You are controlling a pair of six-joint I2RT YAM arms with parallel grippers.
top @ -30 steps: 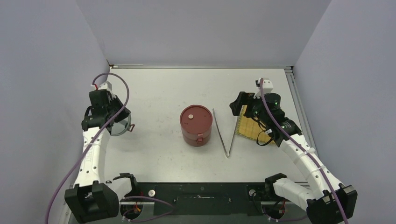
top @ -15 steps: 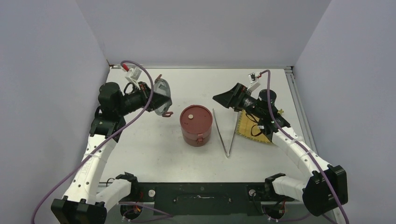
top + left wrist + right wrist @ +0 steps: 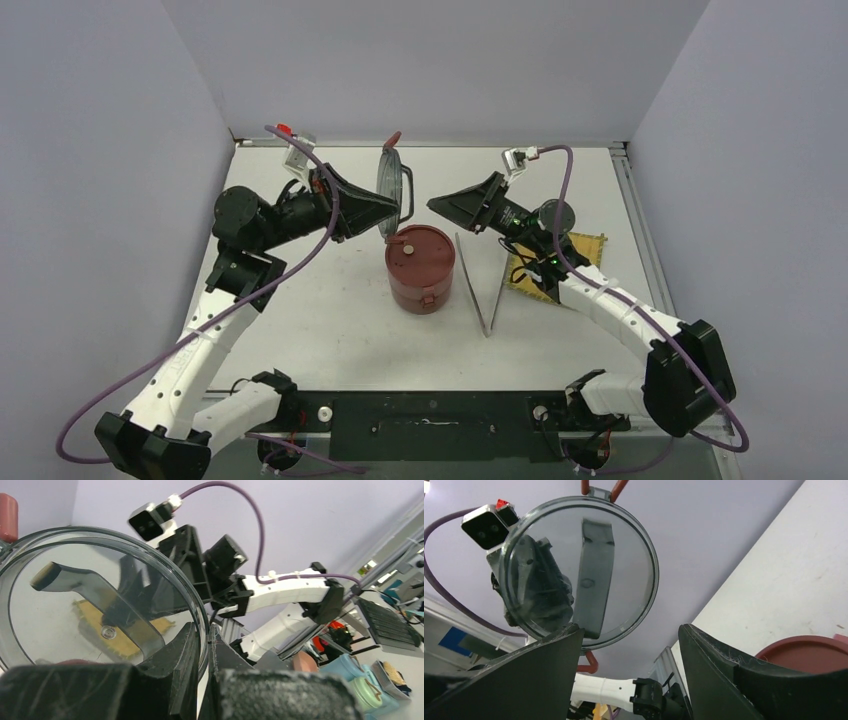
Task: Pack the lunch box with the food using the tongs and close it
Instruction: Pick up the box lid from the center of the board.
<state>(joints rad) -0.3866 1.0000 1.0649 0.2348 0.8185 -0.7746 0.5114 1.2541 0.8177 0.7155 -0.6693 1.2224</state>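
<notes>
The dark-red round lunch box (image 3: 420,268) stands closed mid-table, and its top edge shows at the lower right of the right wrist view (image 3: 809,652). My left gripper (image 3: 393,208) (image 3: 204,630) is shut on the rim of a clear round lid (image 3: 390,185) (image 3: 75,595) with red clips, held on edge above the box's back left. My right gripper (image 3: 432,207) (image 3: 631,630) is open just right of that lid (image 3: 624,570), facing it, with nothing between its fingers. The silver tongs (image 3: 480,290) lie in a V to the right of the box. No food is in view.
A yellow woven mat (image 3: 528,280) lies on the table under my right arm, beside the tongs. Grey walls close in the table on the left, back and right. Both arm bases sit at the near edge.
My left arm has carried the clear lid from the table's left side up to above the lunch box. My right arm has risen higher and turned toward the lid, its jaws narrowing somewhat.
</notes>
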